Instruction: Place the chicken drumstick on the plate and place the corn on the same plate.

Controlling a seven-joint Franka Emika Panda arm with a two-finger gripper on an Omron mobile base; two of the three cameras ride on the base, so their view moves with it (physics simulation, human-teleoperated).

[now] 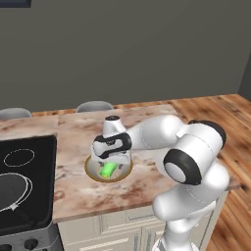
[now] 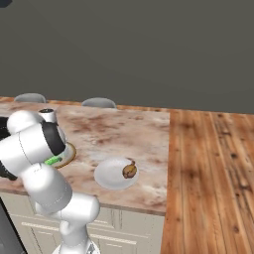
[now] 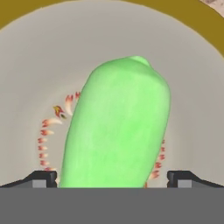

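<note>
The corn (image 3: 118,127), a bright green cob, lies inside the tan-rimmed cream bowl (image 3: 26,13) on the counter. My gripper (image 3: 112,180) hangs straight down over it, open, with one fingertip on each side of the cob and a small gap to each. From the left base view the gripper (image 1: 111,164) reaches into the bowl (image 1: 93,174) over the corn (image 1: 109,169). To the right, the white plate (image 2: 106,178) holds the chicken drumstick (image 2: 129,170) near its right edge. The corn (image 2: 51,160) peeks out behind my arm.
A black stovetop (image 1: 24,181) sits at the counter's left end. Two grey stool tops (image 1: 94,106) stand behind the marble counter (image 1: 147,117). Wooden floor (image 2: 213,173) lies right of the counter's edge.
</note>
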